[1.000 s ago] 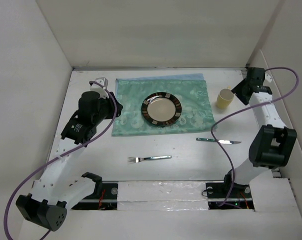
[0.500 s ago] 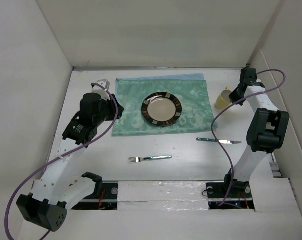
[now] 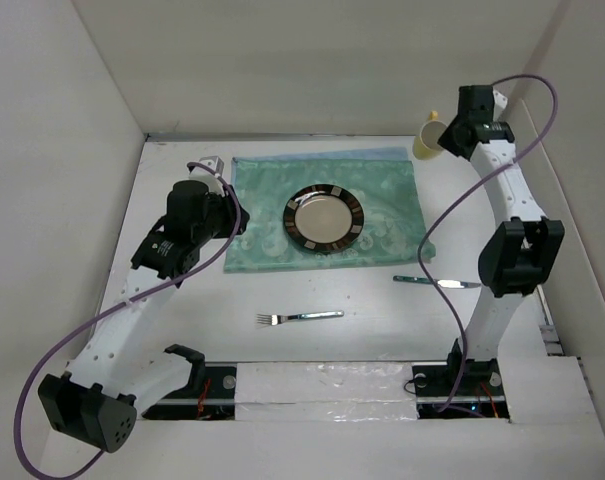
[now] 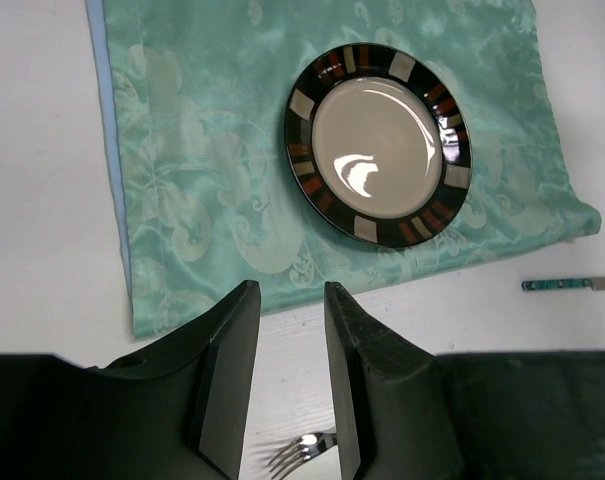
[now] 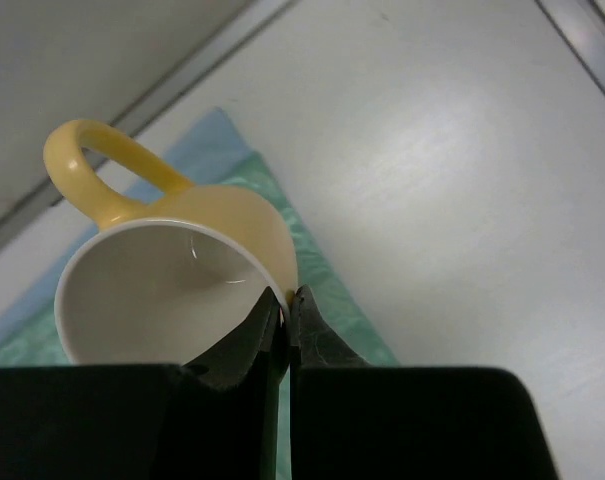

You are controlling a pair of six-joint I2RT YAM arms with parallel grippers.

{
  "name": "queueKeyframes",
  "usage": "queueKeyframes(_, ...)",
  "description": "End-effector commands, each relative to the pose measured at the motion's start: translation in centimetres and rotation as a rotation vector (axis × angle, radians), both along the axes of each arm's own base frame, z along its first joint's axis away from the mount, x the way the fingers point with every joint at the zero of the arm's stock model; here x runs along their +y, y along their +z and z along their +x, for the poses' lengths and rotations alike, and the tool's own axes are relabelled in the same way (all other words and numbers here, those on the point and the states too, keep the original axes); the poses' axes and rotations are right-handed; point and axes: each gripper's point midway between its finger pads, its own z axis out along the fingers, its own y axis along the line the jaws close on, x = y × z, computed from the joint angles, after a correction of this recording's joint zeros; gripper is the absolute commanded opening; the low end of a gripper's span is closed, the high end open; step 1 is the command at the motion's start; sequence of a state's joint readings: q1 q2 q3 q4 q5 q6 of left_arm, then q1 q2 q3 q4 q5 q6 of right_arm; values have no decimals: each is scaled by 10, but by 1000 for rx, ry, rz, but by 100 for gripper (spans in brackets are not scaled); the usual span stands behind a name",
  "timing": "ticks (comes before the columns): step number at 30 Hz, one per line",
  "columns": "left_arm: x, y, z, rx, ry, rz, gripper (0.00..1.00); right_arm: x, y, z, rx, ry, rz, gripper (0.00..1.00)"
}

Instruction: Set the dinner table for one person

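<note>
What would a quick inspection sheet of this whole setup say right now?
Surface: white dinner table, with a green mat at the back.
Job's things: plate on the mat; fork and knife on bare table; yellow cup in the air, tilted.
Clutter: nothing seen.
Hands: left hand open, empty; right hand shut on the cup's rim.
Cables: purple cable looping off each arm.
Surroundings: plain white walls.

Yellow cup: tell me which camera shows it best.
Right wrist. The yellow cup is large and close there: handle, white inside, rim pinched in the right hand. Top external shows it only small, held aloft at the far right. Left wrist misses it entirely.
</note>
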State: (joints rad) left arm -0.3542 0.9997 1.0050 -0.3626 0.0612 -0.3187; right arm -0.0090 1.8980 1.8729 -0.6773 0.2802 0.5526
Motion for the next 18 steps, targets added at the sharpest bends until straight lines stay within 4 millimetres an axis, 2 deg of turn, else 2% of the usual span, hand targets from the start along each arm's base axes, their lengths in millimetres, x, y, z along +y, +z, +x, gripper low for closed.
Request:
queueKeyframes(1, -1, 34, 9, -95, 13, -18, 30, 19, 7, 23, -17, 40, -21, 0)
queueKeyframes(2, -1, 34, 8, -92, 13, -17, 30, 27, 6, 34, -20, 54, -18, 0)
queueKeyframes(4, 2, 35, 8, -93, 24, -10, 30, 36, -1, 41, -2, 77, -17, 0)
queueKeyframes(5, 3, 34, 8, -91, 27, -6, 30, 42, 10, 48, -28, 86, -17, 0)
queueKeyframes(6, 3, 34, 9, -90, 31, -4, 30, 43, -7, 52, 12, 89, -17, 0)
queueKeyframes(7, 4, 34, 8, -89, 32, -1, 30, 49, -10, 55, 20, 100, -17, 0)
queueKeyframes(8, 4, 32, 9, -86, 34, 2, 30, 55, -1, 59, 0, 110, -19, 0)
queueKeyframes(9, 4, 32, 9, -84, 34, 2, 30, 53, -15, 60, 38, 104, -26, 0)
queueKeyframes(14, 4, 32, 10, -78, 37, 3, 30, 58, -34, 63, 75, 112, -35, 0)
queueKeyframes(18, 4, 30, 12, -68, 36, 8, 30, 64, -59, 62, 130, 118, -35, 0)
